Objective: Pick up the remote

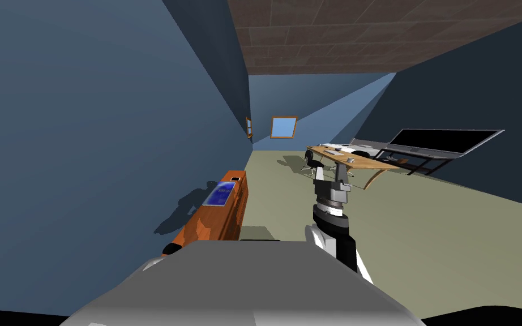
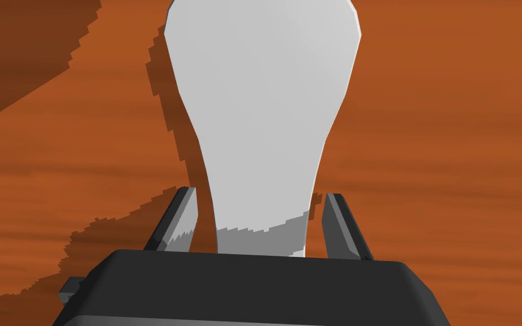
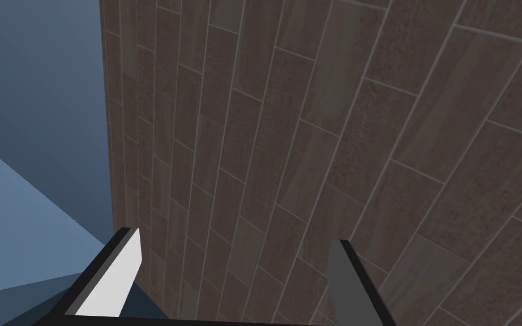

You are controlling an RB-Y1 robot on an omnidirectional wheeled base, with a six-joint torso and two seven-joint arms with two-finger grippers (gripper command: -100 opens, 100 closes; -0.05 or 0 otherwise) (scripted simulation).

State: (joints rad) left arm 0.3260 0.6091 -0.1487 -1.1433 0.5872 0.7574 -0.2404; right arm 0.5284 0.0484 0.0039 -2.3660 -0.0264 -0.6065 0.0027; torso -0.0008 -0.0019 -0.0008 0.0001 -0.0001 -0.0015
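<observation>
1. The remote (image 2: 262, 102), drawn plain white with no buttons, lies on the orange-brown wooden counter (image 2: 452, 141) and throws a jagged shadow along one side.
2. The left gripper (image 2: 260, 192) sits right over it. Its fingers (image 2: 178, 221) stand parted either side of the remote's narrow end, with a slim gap on each side, so they grip nothing.
3. The remote's long axis runs straight away from the gripper's body, crosswise to the line between the fingers. The narrow end is nearest the body and the broad rounded end is beyond the tips.
4. I cannot tell whether the fingertips reach down to the counter's surface; they look low enough to catch the remote's sides.
5. The right gripper (image 3: 235, 236) is raised ahead of the chest, fingers spread wide and empty, well apart from the counter. The left arm is plainly the nearer one.
6. The next move is likely a straight squeeze across the narrow waist, then a lift. The tapering sides may let the remote slide out.
</observation>
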